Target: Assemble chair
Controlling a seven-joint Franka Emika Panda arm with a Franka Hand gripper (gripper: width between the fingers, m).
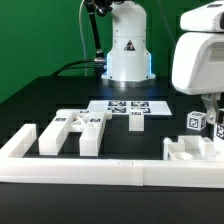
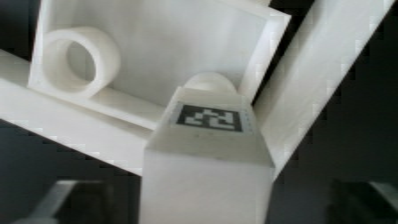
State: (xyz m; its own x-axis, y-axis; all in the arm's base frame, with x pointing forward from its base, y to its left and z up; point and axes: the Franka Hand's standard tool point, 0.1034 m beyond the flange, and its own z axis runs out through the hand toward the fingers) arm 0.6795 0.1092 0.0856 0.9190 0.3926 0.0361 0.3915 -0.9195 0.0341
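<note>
So the chair is mostly loose parts right now. The bit in play is a tagged post (image 2: 210, 145), a chunky white piece with a black-and-white square near its end. In the wrist view it runs straight out between the jaws of the gripper (image 2: 210, 198). The jaws show as dark shapes on either side of it, but we honestly can't tell if they're clamping it or only straddling it.

Right behind the post is the holed panel (image 2: 160, 45), with a raised ring on its face. The post's end looks very close to it, though we can't tell if they touch. In the exterior view all this sits at the exterior view's right, just behind the border rail (image 1: 100, 172).

Over at the exterior view's left are the ladder-like part (image 1: 72, 128) and a plain block (image 1: 22, 142), well apart from the action. The marker board (image 1: 125, 105) lies further back on the worktop (image 1: 50, 100).

Our worry is that if the post sits tilted, it could wedge against the panel edge. It might also shove the loose panel sideways instead of seating. A weak grip could let the post twist too.
</note>
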